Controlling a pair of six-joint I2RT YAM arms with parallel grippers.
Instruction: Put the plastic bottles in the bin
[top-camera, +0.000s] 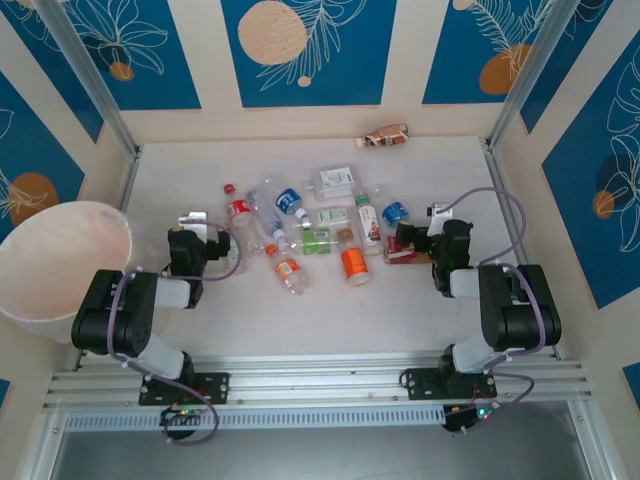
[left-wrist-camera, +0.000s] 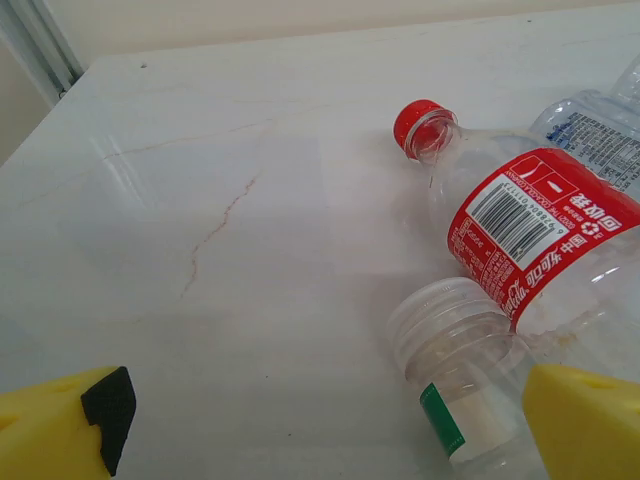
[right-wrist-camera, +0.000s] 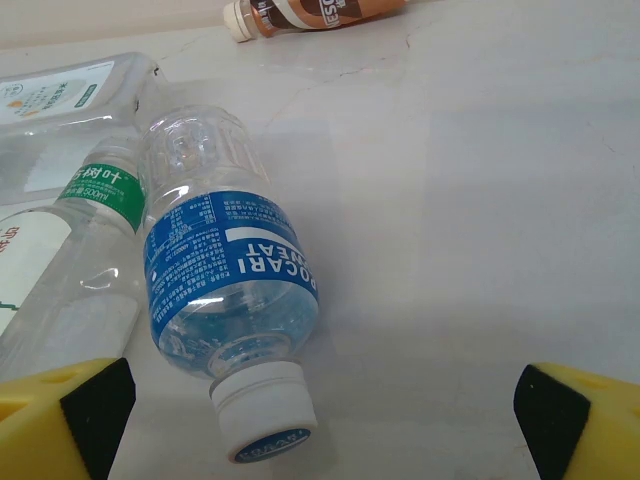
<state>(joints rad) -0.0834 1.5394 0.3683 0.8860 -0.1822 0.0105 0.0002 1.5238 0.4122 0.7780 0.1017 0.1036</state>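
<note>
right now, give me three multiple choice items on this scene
1. The bin stands: A) left of the left arm B) between the arms C) at the table's far edge
2. The cap on the blue-labelled bottle by the right gripper is: A) red B) white C) green
3. The left gripper is: A) shut on a bottle B) open, empty C) shut, empty
Answers: 1 A, off the left edge of the table; 2 B, white in the right wrist view; 3 B, fingers wide apart, gripping nothing

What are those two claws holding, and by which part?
Nothing. The left gripper and right gripper are both open, closed on none of the bottles.
</note>
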